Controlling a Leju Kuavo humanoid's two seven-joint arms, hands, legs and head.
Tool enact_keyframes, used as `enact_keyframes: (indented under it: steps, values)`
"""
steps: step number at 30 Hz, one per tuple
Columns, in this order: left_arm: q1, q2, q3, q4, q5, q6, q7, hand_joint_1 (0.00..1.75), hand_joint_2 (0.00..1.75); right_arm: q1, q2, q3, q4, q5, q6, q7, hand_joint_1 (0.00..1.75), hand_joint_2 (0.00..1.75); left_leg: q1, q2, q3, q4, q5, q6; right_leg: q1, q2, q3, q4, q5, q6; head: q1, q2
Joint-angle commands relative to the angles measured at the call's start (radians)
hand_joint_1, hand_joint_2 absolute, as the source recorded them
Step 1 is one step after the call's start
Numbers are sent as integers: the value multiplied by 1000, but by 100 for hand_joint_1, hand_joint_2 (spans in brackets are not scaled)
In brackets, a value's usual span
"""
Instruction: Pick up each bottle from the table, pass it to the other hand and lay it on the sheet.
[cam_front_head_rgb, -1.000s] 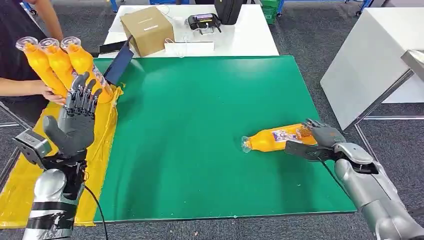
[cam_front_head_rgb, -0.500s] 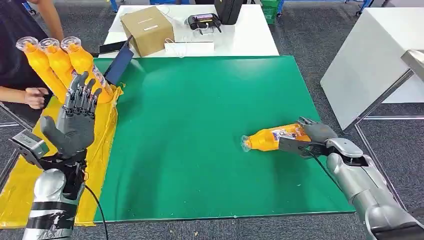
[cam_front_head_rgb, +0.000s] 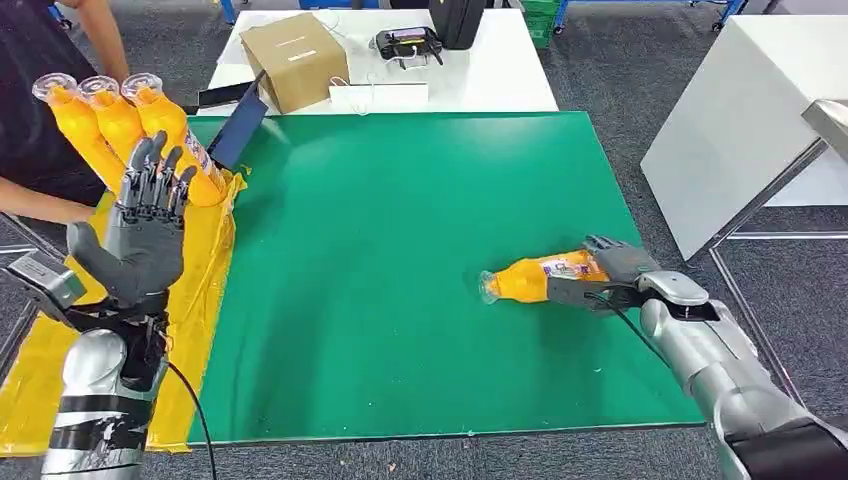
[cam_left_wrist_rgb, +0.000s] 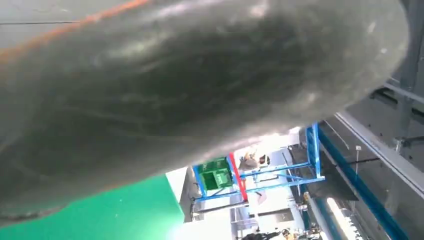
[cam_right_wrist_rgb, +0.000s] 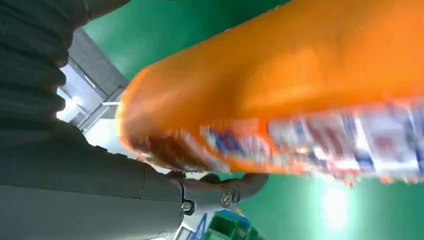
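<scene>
An orange bottle (cam_front_head_rgb: 530, 279) with a printed label lies on its side on the green mat (cam_front_head_rgb: 400, 260), its clear cap toward the left. My right hand (cam_front_head_rgb: 612, 273) is open at its base end, thumb across the near side and fingers behind it. In the right wrist view the bottle (cam_right_wrist_rgb: 280, 85) is blurred and very close, with my right hand (cam_right_wrist_rgb: 75, 165) under it. My left hand (cam_front_head_rgb: 142, 232) is raised, palm up and fingers spread, holding nothing, over the yellow sheet (cam_front_head_rgb: 40, 370); its dark grey palm (cam_left_wrist_rgb: 200, 90) is close to the left wrist camera. Three orange bottles (cam_front_head_rgb: 120, 125) stand side by side at the sheet's far end.
A person's arm (cam_front_head_rgb: 40, 200) reaches in at the left by the sheet. Behind the mat a white table (cam_front_head_rgb: 480, 85) carries a cardboard box (cam_front_head_rgb: 295, 60) and a black device (cam_front_head_rgb: 408, 43). A dark flat panel (cam_front_head_rgb: 238, 128) leans at the mat's far left corner. Another white table (cam_front_head_rgb: 740, 120) stands at the right.
My right hand has lowered against the bottle's base and the bottle has shifted slightly left. My left hand has risen a little. The person's hand has drawn back from the three bottles.
</scene>
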Motion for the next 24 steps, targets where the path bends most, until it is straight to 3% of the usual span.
enact_keyframes:
  steps: [1,2,3,8,12,13,18,22,24]
  values:
    - [-60,2,-33,118,13,-18,-17,0,0,-20,44,142,208,18,76,-30,0,175,2,-3,4,-1,0,-1,1,2,4,-2,-1,-2,0,0]
    - [-68,1,-38,131,13,-19,-20,0,0,-16,38,152,216,17,97,-43,152,175,1,-3,3,-1,0,-1,1,1,4,-1,-1,-1,0,0]
    - [-79,1,-46,149,15,-22,-28,0,0,-6,22,167,222,14,128,-62,175,175,2,-4,4,-1,0,-1,1,1,5,-2,-1,-2,0,0]
    - [-105,0,-70,190,20,-23,-39,0,0,39,-19,192,213,-1,137,-92,175,175,3,-6,9,-1,0,-1,2,-2,9,-4,-1,-1,0,0]
    - [-77,1,-72,162,21,-17,-35,0,0,56,-5,176,194,-27,90,-49,175,175,3,-4,10,-1,0,-1,2,-1,10,-4,0,-1,0,0]
    - [-67,0,-70,150,19,-11,-29,0,0,60,5,160,184,-40,62,-30,175,175,3,-8,12,-2,1,-2,2,-1,12,-5,-1,-2,0,0]
    - [22,11,-20,44,62,-20,40,0,0,88,113,-69,3,-232,-128,16,175,175,2,1,14,-1,-1,-1,1,4,13,-3,0,-2,0,0]
    - [30,9,-12,34,64,-26,43,0,0,92,112,-75,-60,-236,-90,56,175,175,2,6,12,0,0,-2,1,11,10,0,2,-2,0,0]
    - [32,14,-18,42,74,-51,60,0,0,124,143,-173,-160,-350,-112,-4,175,175,2,4,11,0,0,-2,1,8,9,0,2,-3,0,0]
